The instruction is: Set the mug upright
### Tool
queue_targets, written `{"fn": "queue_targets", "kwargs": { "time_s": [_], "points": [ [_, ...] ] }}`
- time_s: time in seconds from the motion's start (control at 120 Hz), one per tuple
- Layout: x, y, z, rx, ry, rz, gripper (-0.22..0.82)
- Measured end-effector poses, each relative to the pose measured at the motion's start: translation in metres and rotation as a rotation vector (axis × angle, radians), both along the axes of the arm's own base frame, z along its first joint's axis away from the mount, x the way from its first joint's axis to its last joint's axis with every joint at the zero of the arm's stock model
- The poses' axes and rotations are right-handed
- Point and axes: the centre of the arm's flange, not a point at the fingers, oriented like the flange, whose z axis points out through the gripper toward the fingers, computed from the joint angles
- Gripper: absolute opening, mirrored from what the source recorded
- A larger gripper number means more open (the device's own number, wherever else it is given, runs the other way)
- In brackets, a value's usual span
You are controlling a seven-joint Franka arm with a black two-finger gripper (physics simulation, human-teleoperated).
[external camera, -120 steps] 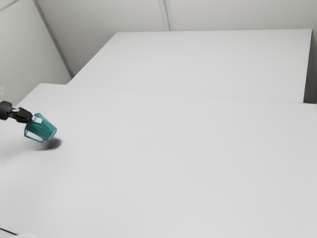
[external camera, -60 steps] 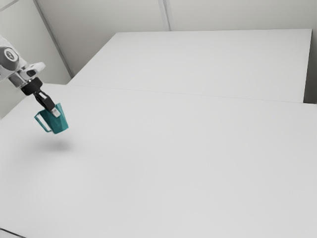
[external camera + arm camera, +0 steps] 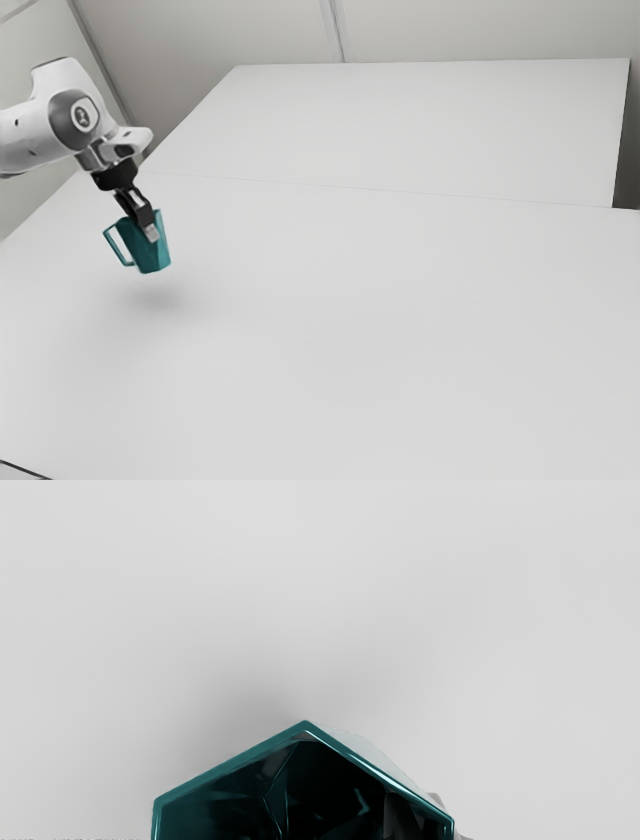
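Subject of inspection: the mug [image 3: 150, 252], teal, found off the table, with a soft shadow on the surface below it and bare space between. Its long axis stands near vertical; in the exterior view the mouth leans slightly toward the exterior view's left and the base toward the right. The mouth faces up, on the hand's side. The handle [image 3: 115, 249] projects toward the exterior view's left.

The hand [image 3: 150, 231] is closed on the mug's side wall near the mouth. In the wrist view one finger appears to stand inside the rim [image 3: 230, 762], with the other outside the same wall. The mug therefore hangs below the hand, its base pointing away from it. The hand comes down aslant from the exterior view's upper left, leaning more than the mug does. The single arm [image 3: 50, 130] is the only one concerned.

The table [image 3: 350, 320] lies beneath. Assessment: the mug is nearly righted but not set down. What remains calls for taking out the small lean, then lowering until the base sits flat, before release. Risk noted: with a grip on one wall, the mug could pivot if a base edge meets the table first.
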Motion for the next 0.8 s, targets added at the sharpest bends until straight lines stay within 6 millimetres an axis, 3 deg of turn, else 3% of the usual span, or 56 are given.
{"fn": "queue_targets", "kwargs": {
  "time_s": [0.267, 0.8],
  "points": [
    [-0.015, -0.051, -0.007, 0.062, 0.014, -0.012, -0.18],
    [-0.035, -0.113, -0.015, 0.231, -0.021, 0.003, -0.18]
  ]
}}
